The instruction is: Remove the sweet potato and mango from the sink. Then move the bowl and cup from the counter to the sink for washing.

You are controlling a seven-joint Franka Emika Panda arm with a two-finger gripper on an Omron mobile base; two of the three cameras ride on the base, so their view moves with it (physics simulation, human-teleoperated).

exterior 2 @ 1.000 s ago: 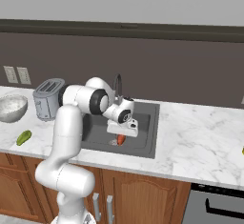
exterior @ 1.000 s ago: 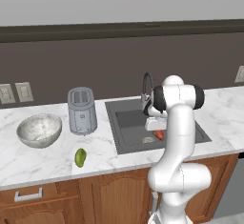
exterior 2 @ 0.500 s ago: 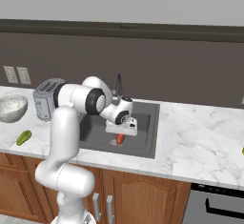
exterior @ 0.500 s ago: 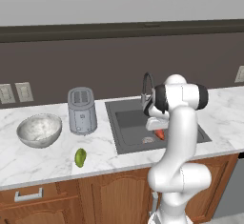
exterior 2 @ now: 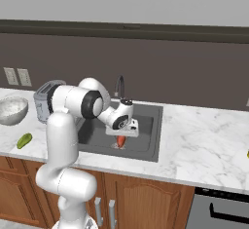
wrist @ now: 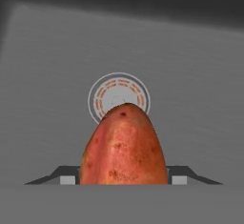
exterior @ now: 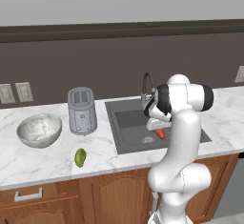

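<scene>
Orange-red sweet potato sits clamped in claw.

The sweet potato runs out of sight at its lower end between the fingertips, and it covers the near edge of the drain ring just beyond it. In the left base view the arm hides most of the sweet potato under the hand (only an orange tip shows). The finger contact is too small to judge from the base views.
</scene>
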